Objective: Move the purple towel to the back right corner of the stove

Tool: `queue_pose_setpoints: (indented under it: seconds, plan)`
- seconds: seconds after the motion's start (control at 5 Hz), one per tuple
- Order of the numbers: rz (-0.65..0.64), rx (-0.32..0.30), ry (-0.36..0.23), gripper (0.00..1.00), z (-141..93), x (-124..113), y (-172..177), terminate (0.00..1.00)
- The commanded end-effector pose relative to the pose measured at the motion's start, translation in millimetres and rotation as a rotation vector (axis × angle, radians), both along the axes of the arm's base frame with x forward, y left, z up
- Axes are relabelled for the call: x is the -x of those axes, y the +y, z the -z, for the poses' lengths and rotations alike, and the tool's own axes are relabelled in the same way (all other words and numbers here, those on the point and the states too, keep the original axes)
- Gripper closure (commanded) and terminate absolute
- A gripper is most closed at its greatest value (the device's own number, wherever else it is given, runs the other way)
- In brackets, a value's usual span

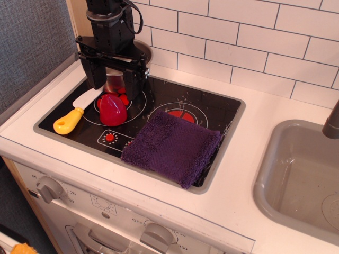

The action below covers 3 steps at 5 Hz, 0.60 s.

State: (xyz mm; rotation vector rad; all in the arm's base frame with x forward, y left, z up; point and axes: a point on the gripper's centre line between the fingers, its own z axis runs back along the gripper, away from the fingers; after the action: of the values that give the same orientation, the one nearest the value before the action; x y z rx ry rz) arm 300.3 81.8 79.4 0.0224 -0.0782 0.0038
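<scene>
Observation.image: black gripper (112,79) jaws wide, empty, at stove (222,103) back-left; dark purple fuzzy towel (172,147) front-right, ungrasped. Next: cross, pinch it.

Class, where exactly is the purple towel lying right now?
The purple towel lies on the stove's front right part, covering part of the right burner, right of the red toy.

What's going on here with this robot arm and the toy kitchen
A single robot arm hangs over the back left of the stove, its end effector open and holding nothing. The purple towel lies flat on the front right of the cooktop, partly covering the right burner, so it has not reached the back right corner. A red toy pepper and a yellow-handled knife sit on the left side.
</scene>
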Motion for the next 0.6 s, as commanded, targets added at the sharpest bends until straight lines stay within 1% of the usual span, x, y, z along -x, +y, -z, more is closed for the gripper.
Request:
queue_pose_setpoints:
  seconds: [0.0,0.2,0.4]
  plan:
    - [0.000,0.000,0.000,0.00,0,0,0,0.00]
    - [0.047,0.021,-0.017,0.00,-3,7,-25,0.00]
    - [0.104,0.052,-0.011,0.00,2,19,-55,0.00]
